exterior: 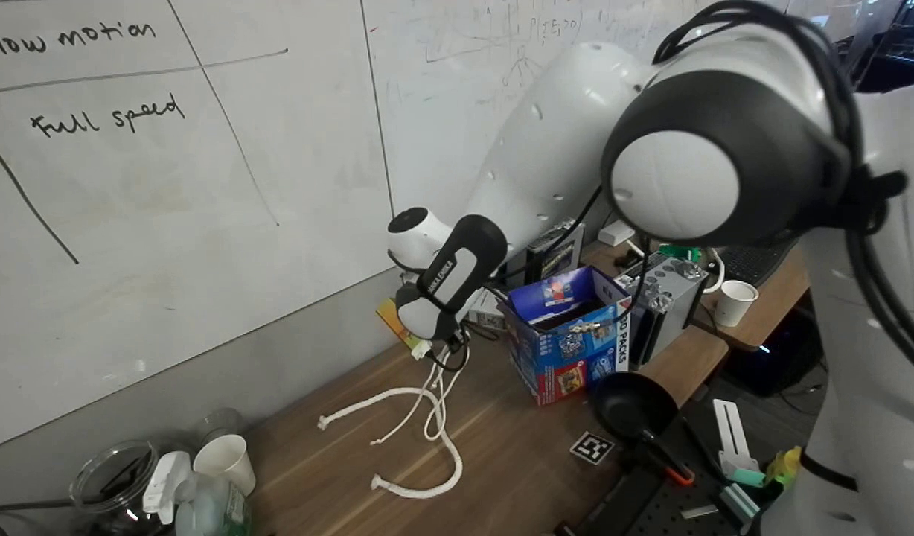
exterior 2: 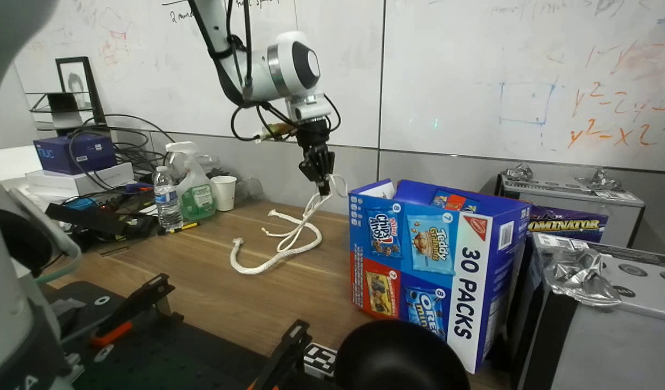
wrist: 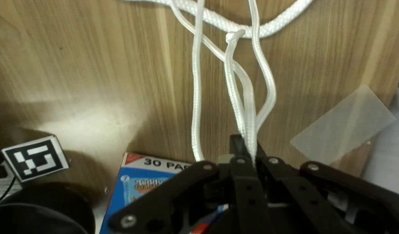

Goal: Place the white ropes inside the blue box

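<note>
The white ropes (exterior: 429, 492) hang in a bundle from my gripper (exterior 2: 324, 188), and a separate, thicker one curls across the wooden tabletop. In the wrist view the dark fingers are closed around the cords (wrist: 196, 87), several strands running between the tips, with one loop passing behind the finger on the left. The blue box (exterior 2: 414, 254), printed with snack packs, stands upright with its top flaps raised. Both exterior views show the gripper apart from this box, on its whiteboard side, with the fingertips near rim height. Most of the box's inside is hidden.
A black pan (exterior: 634, 406) and a marker tag (exterior: 592, 448) lie in front of the box. Grey metal units (exterior 2: 608, 325) stand close behind it. A spray bottle (exterior 2: 196, 187) and paper cup (exterior 2: 224, 193) occupy the table's far end. The whiteboard wall (exterior 2: 446, 108) runs along the back.
</note>
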Motion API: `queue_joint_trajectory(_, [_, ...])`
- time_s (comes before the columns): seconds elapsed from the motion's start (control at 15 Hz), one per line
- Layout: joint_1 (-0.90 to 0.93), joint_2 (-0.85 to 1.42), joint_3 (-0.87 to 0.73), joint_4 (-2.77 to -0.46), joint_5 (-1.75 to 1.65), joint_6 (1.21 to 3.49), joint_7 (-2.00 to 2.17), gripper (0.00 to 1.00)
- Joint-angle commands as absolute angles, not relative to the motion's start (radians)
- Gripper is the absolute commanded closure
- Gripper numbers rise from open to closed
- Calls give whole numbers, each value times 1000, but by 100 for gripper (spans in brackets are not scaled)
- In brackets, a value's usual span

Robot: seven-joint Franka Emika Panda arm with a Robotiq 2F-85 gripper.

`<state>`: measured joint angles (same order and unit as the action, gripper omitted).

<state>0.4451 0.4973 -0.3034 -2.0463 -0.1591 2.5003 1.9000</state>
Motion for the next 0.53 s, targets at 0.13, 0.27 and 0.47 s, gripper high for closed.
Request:
queue_joint_trajectory(0.13, [460, 164, -273, -2163, -501, 2284, 2190, 99])
queue_joint_trajectory(0.27, [412, 57, -202, -2177, -573, 2174, 2252, 99])
queue_joint_trajectory(0.47, [320, -74, -87, -2173, -604, 2032, 2242, 99])
